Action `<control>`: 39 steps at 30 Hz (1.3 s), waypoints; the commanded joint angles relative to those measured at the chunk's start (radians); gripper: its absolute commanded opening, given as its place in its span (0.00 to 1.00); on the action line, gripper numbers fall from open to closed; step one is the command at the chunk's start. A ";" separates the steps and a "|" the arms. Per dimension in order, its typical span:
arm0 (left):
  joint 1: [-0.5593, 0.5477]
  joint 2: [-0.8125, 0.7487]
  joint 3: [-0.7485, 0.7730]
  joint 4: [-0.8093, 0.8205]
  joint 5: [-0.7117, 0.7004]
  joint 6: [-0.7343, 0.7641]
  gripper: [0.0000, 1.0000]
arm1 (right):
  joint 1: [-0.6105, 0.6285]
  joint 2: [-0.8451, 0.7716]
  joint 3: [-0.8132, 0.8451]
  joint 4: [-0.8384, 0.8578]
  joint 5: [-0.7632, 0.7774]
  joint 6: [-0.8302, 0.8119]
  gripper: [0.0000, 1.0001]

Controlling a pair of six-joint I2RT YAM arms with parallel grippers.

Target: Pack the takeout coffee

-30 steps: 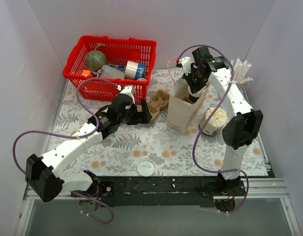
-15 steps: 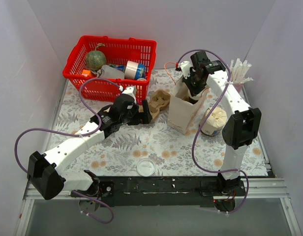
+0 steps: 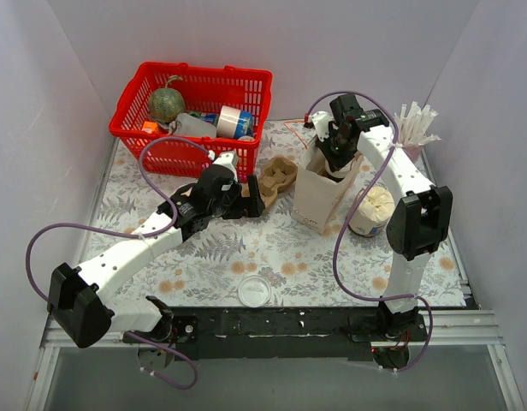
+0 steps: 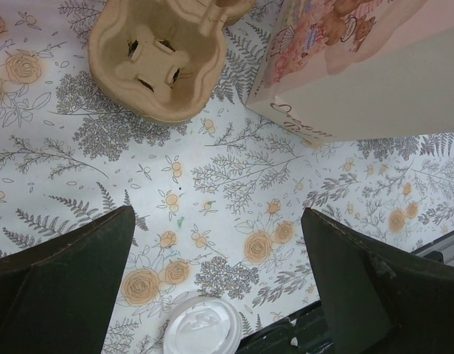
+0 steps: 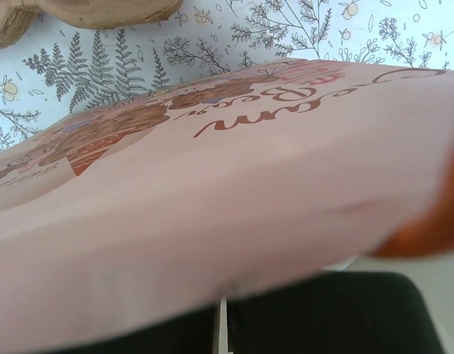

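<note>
The left tool (image 4: 216, 214) hangs wide open above the floral-patterned desk (image 4: 65, 147), with nothing between its dark fingers; the moulded brown cardboard cup carrier (image 4: 161, 63) lies just beyond it, and a round white plastic lid (image 4: 201, 324) lies nearer the arm bases; the right tool (image 3: 334, 156) is closed at the mouth of the upright cream paper bag (image 3: 319, 201), though we cannot tell whether it pinches the rim; we cannot find the takeout coffee in any view, so we cannot say where it is.
</note>
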 commanded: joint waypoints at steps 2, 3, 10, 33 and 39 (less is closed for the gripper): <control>0.005 -0.016 -0.011 0.013 0.008 0.013 0.98 | 0.000 0.006 -0.020 0.029 0.006 0.004 0.01; 0.005 -0.014 -0.013 0.011 0.008 0.013 0.98 | -0.001 0.006 -0.022 0.032 0.007 0.004 0.01; 0.005 -0.017 -0.015 0.013 0.011 0.012 0.98 | 0.000 0.008 -0.017 0.029 0.009 0.013 0.08; 0.005 -0.036 -0.011 0.022 0.033 0.007 0.98 | 0.000 -0.095 0.046 0.057 0.081 0.093 0.37; 0.005 -0.048 -0.015 0.037 0.045 -0.001 0.98 | 0.000 -0.133 0.072 0.075 0.081 0.125 0.41</control>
